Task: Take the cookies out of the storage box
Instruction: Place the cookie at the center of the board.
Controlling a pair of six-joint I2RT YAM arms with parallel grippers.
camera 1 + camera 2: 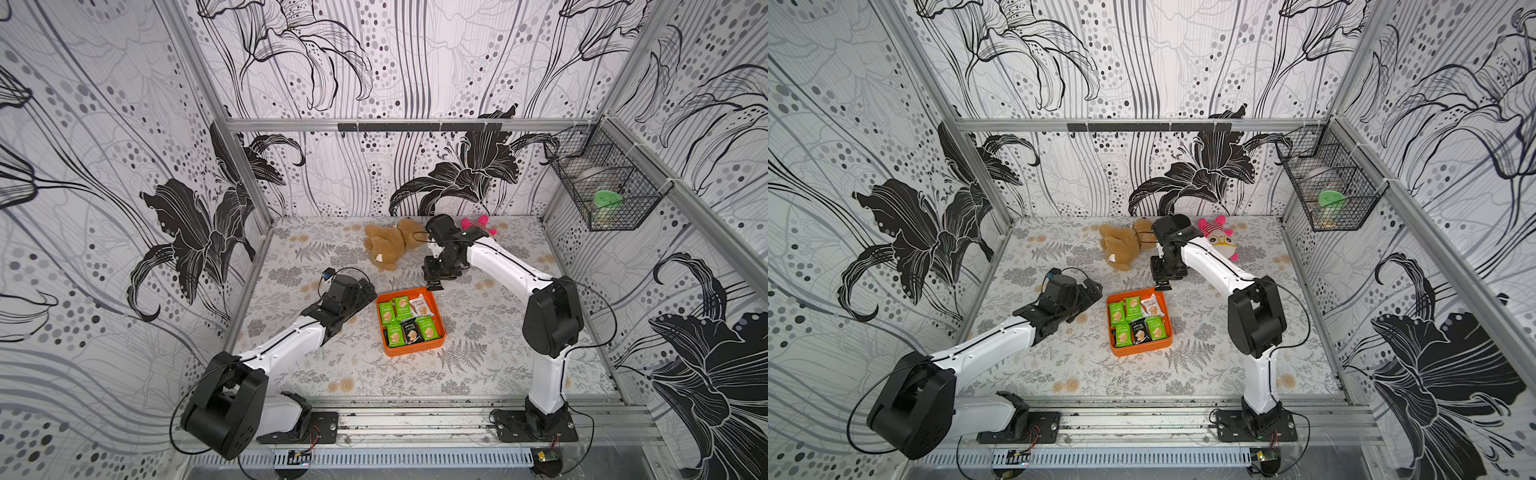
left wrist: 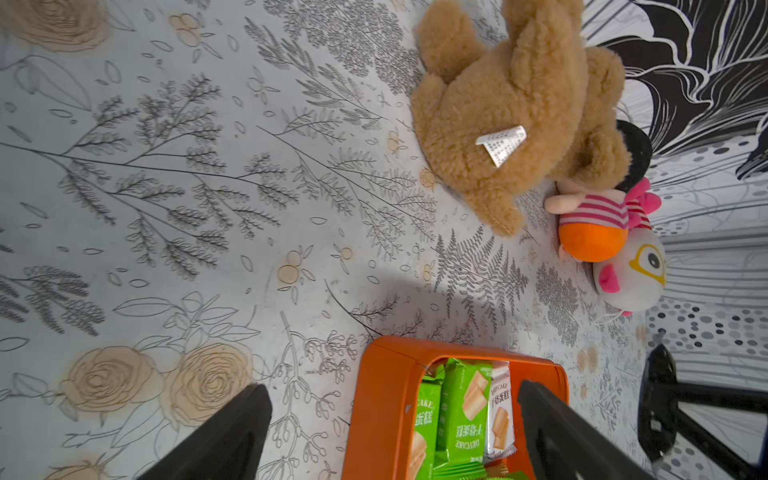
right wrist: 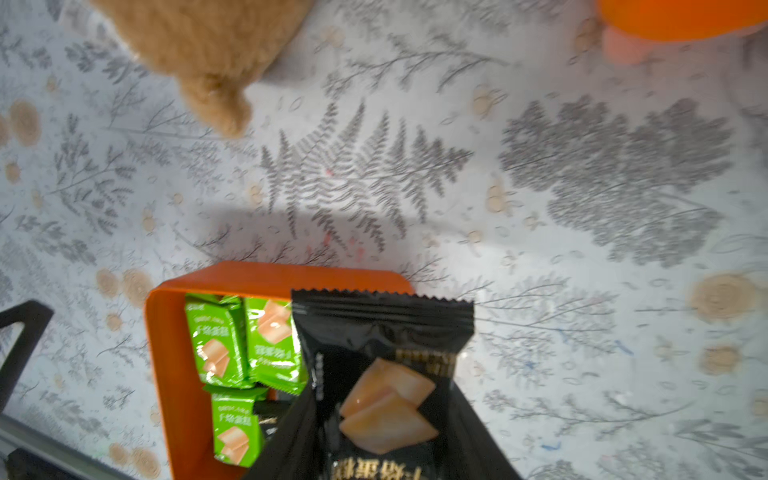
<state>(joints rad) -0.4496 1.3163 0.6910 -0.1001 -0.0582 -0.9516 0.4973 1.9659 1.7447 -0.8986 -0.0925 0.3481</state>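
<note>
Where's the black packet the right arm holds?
In a top view, the black packet hangs in the right gripper's shut jaws by the storage box's far right corner, near the teddy.

Brown plush bear point(image 1: 388, 249) beside pink-striped plush toy point(image 1: 1221, 243)

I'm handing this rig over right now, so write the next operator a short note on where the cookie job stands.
Left gripper: open, empty, beside the left edge of the storage box.
Right gripper: shut on a black packet, raised over the box's far edge.
Cookies: six packets show in the box; none on the table.
Done: one packet lifted out.
Left: set it down, then remove the rest.
</note>
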